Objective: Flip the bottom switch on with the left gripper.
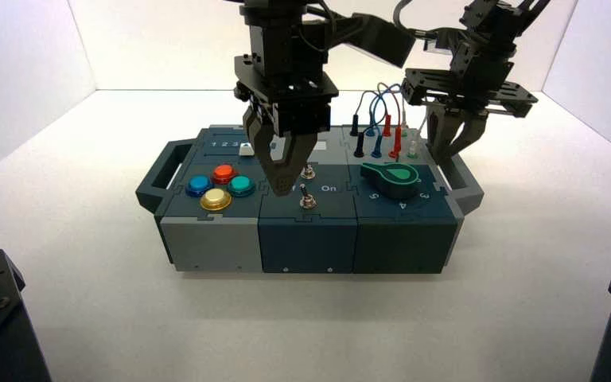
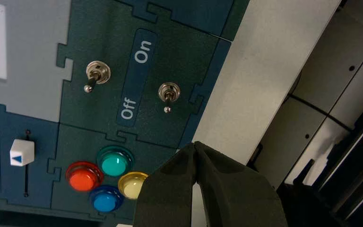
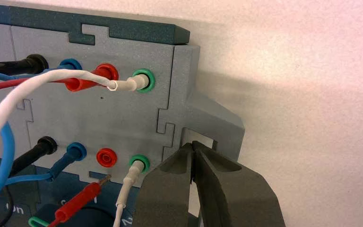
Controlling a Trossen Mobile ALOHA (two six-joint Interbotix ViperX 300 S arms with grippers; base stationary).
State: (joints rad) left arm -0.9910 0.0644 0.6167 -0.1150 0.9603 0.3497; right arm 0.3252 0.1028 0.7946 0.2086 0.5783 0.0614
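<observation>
Left gripper (image 1: 282, 189) is hovering over the box's middle panel (image 1: 274, 208), fingertips pressed together, pinching nothing. Bottom switch (image 1: 308, 200) is sitting on that panel's near part, just right of the fingertips in the high view, lever leaning toward "Off" lettering (image 2: 128, 108). Yellow button (image 1: 215, 200) is sitting left of it. Right gripper (image 1: 441, 159) is waiting at the box's right handle (image 1: 465, 187), tips together.
</observation>
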